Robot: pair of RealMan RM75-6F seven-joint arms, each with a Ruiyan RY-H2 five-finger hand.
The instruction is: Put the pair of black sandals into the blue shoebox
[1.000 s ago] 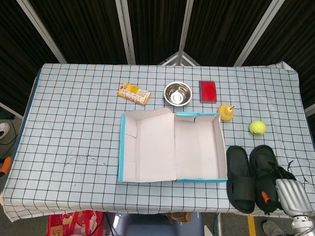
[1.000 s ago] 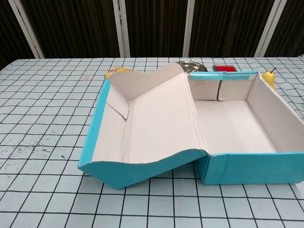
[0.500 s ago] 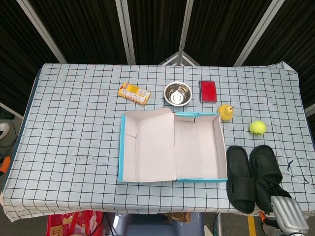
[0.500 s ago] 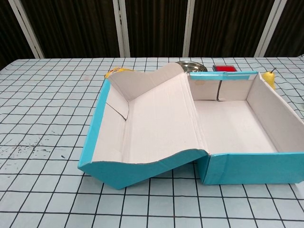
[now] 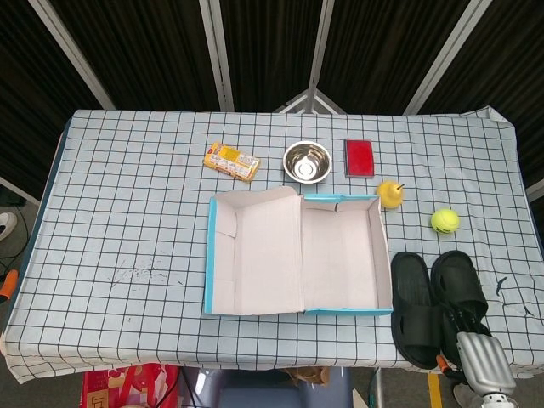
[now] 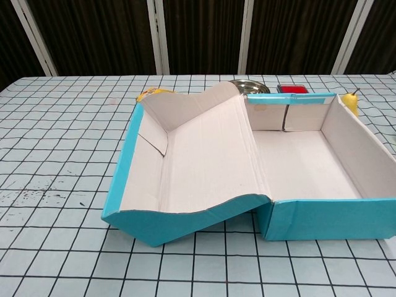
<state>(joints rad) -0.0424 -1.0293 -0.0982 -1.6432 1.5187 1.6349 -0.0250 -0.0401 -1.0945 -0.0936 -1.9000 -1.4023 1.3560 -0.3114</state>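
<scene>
Right of the blue shoebox (image 5: 340,255), black sandals (image 5: 438,302) lie lengthwise, just ahead of right robot hand (image 5: 476,357); finger state unclear.

Sandals (image 5: 438,302) lie right of the open shoebox (image 5: 295,255), robot hand (image 5: 463,333) apparently just before them

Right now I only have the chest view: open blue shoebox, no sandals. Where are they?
Observer: Both black sandals lie side by side on the table, just right of the shoebox.
Operator: Is my right hand near them?
Observer: The right hand is over the near end of the outer sandal, at the table's front edge. I cannot tell if it grips.
Operator: Anything close by?
Observer: A tennis ball sits beyond the sandals, apart from them.
</scene>
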